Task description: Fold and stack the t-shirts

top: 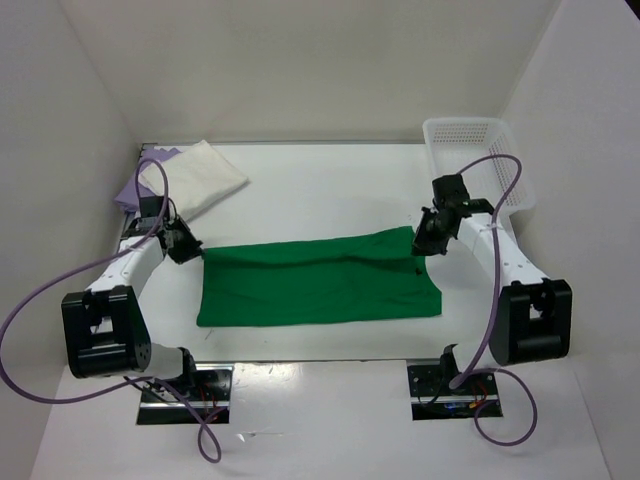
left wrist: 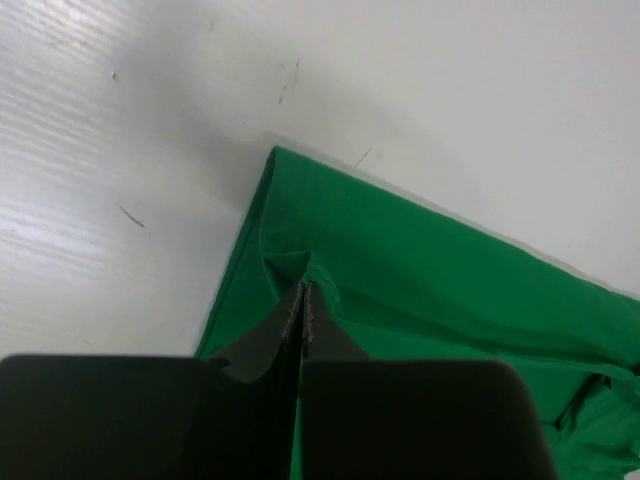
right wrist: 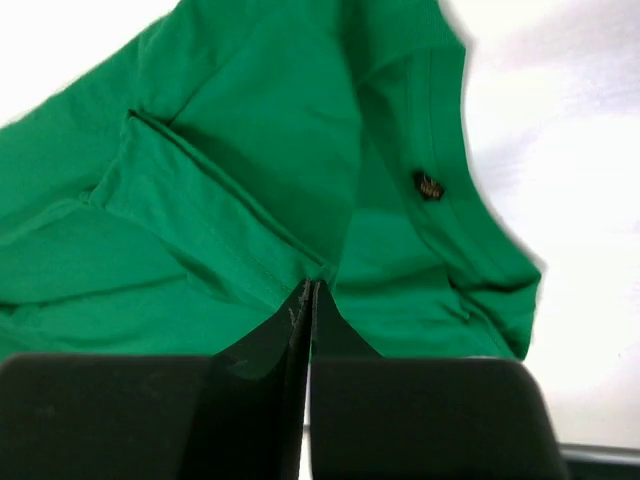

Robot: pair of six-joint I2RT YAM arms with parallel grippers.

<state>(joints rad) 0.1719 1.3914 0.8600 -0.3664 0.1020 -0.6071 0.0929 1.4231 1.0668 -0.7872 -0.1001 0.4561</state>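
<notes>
Folding bright green cloth t-shirt (top: 320,285): we found left end effector (top: 195,250), right end effector (top: 424,243) clamped on far corners; next, likely: release both.

White arm links (top: 505,255), black motor housings (top: 105,335), black grippers (top: 198,252), looping purple cables (top: 490,158).

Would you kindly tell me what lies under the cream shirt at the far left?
A lavender shirt lies under the cream shirt; only its left edge and far corner show. The rest is covered, so its fold cannot be judged.
</notes>
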